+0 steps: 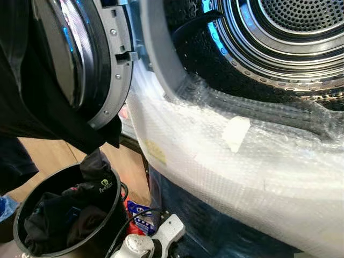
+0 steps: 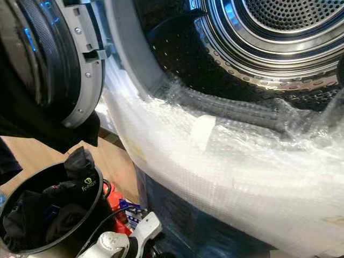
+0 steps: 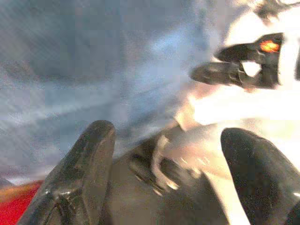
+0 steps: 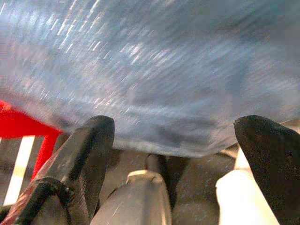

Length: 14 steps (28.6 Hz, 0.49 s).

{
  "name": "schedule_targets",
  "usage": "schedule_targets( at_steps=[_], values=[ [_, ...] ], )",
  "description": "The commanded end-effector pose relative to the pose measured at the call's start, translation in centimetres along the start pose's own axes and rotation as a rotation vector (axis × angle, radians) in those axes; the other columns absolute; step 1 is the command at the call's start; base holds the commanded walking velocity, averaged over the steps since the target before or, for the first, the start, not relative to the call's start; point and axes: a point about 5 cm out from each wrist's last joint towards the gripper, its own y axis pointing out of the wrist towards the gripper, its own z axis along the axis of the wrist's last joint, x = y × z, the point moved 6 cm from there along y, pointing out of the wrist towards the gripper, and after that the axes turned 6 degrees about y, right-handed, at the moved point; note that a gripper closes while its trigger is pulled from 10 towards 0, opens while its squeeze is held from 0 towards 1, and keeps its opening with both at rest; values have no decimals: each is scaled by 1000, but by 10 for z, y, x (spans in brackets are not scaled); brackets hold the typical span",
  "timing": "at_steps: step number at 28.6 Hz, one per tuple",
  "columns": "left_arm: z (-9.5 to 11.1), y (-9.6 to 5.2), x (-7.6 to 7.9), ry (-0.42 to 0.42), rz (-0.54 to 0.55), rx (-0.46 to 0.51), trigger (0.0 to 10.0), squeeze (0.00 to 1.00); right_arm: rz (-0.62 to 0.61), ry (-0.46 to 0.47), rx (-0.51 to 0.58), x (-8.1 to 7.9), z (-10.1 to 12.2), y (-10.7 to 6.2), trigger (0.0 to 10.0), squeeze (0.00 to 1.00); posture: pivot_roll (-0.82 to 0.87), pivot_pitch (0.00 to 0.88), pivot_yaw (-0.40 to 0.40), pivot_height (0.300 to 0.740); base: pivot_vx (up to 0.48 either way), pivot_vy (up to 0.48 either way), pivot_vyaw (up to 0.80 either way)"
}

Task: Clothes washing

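Front-loading washing machine seen from close above. The perforated steel drum (image 1: 301,32) stands open and bare, ringed by a dark rubber gasket (image 1: 215,59). The round door (image 1: 80,59) is swung wide to the robot's left; its frame is grey plastic around dark curved glass. White bubble wrap (image 1: 226,161), dimpled and translucent, sheathes the cabinet front below the opening; beneath it the panel shows dark blue. The floor (image 1: 126,166) is dark grey and speckled.

The clothes (image 1: 64,215), dark crumpled fabric, lie piled in a round black bucket (image 1: 21,207) on the floor below the door, left of the machine. One piece carries a small green logo. A further black cloth (image 1: 32,107) hangs across the door's outer side.

Left gripper (image 3: 168,178): in its wrist view the two black fingers stand well apart with nothing between them, before blurred blue and white surfaces. Right gripper (image 4: 178,159): fingers likewise spread wide and holding nothing, pointing at a streaked blue surface with red beside it.
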Motion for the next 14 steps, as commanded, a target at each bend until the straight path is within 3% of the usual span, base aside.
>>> schedule_targets(
  at_steps=[1, 2, 4, 8, 10, 12, 14],
  values=[
    [-6, -14, 3, -37, -19, -40, 10000, 0, 11, -13, -16, -4, -5, -1, 10000, 0, 23, 20, 117, 740, 0, 0, 0],
    [-6, -14, 3, -37, -19, -40, 10000, 0, 11, -13, -16, -4, -5, -1, 10000, 0, 23, 20, 117, 740, 0, 0, 0],
    [14, -36, 11, -61, -64, 14, 10000, 0, 6, -25, -14, -3, -5, -1, 10000, 0, 47, 27, 111, 740, 0, 0, 0],
    [61, -68, 24, 103, -117, 86, 10000, 0, 16, -48, -16, -4, -3, 0, 10000, 0, 67, 24, 106, 740, 0, 0, 0],
    [80, -85, 24, 177, -85, 84, 10000, 0, 24, -70, -21, -6, -1, 1, 10000, 0, 72, 19, 110, 740, 0, 0, 0],
    [92, -100, 16, 209, 15, 57, 10000, 0, 29, -70, -10, -7, 4, 2, 10000, 0, 82, 17, 111, 740, 0, 0, 0],
    [97, -105, 15, 213, 48, 52, 10000, 0, 27, -70, -10, -7, 5, 3, 10000, 0, 95, 18, 107, 740, 0, 0, 0]
  ],
)
